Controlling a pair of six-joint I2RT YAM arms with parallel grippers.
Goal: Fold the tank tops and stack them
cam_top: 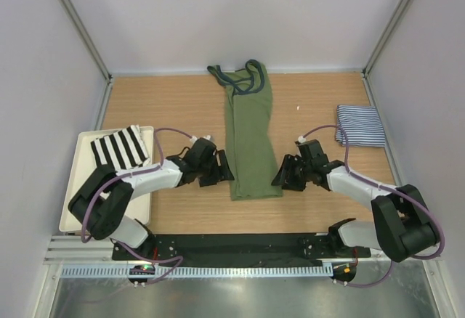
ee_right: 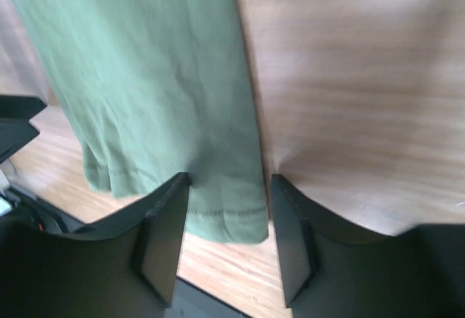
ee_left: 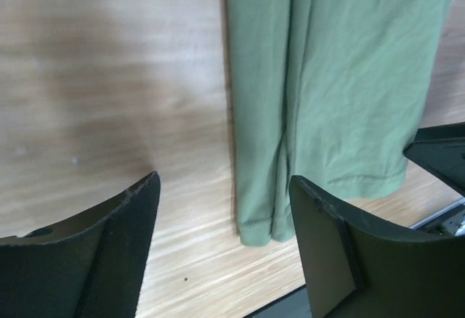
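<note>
The olive green tank top [cam_top: 249,136] lies folded into a long narrow strip down the middle of the table, its navy-trimmed straps at the far end. My left gripper [cam_top: 227,167] is open at the hem's left corner. In the left wrist view the gripper [ee_left: 225,180] has its jaws wide apart just above the table, with the green tank top [ee_left: 341,78] ahead. My right gripper [cam_top: 280,173] is open at the hem's right corner. In the right wrist view its jaws [ee_right: 229,178] straddle that corner of the green cloth [ee_right: 145,64]. The navy-and-white striped tank top [cam_top: 360,124] lies folded at the right.
A white tray [cam_top: 73,209] at the left holds a folded cloth with broad black-and-white stripes [cam_top: 118,147]. White walls enclose the table on three sides. The black mounting rail [cam_top: 232,249] runs along the near edge.
</note>
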